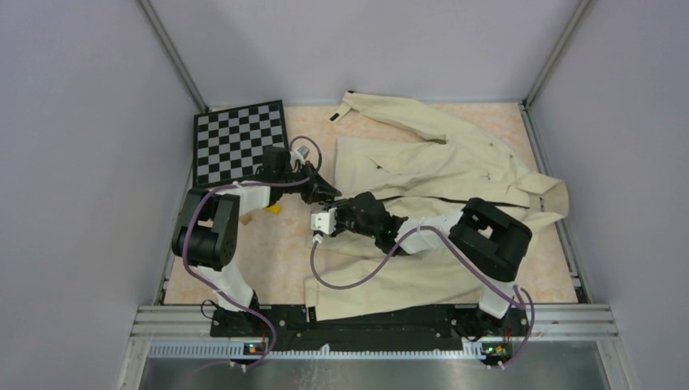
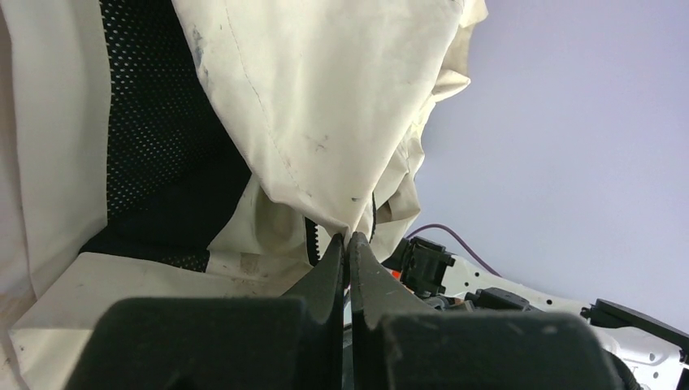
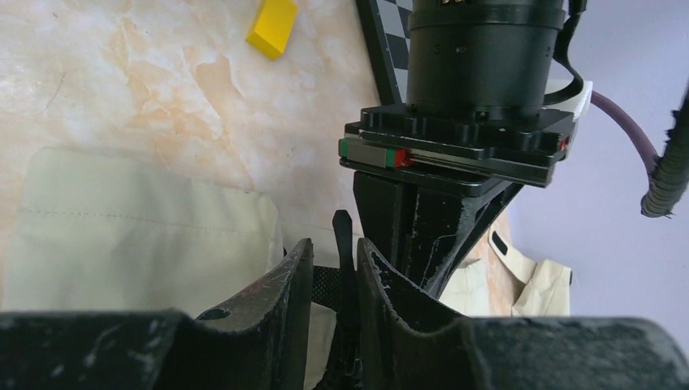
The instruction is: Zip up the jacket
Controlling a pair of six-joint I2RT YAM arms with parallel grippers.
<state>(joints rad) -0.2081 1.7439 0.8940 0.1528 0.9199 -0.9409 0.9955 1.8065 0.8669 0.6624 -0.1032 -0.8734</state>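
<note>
The cream jacket (image 1: 439,162) lies spread on the table, front open at its near-left end. My left gripper (image 1: 331,195) is shut on the jacket's cloth edge (image 2: 325,106) beside the dark zipper teeth (image 2: 310,240), lifting it; the tips meet in the left wrist view (image 2: 348,237). My right gripper (image 1: 340,213) faces it closely. In the right wrist view its fingertips (image 3: 335,244) close on the thin dark zipper pull (image 3: 343,236), with a small gap on the left side. Jacket cloth (image 3: 138,219) lies below.
A checkerboard (image 1: 240,138) lies at the back left. A small yellow block (image 1: 274,209) sits on the table near the left arm, also in the right wrist view (image 3: 273,26). Black mesh lining (image 2: 154,122) shows inside the jacket. Walls enclose the table.
</note>
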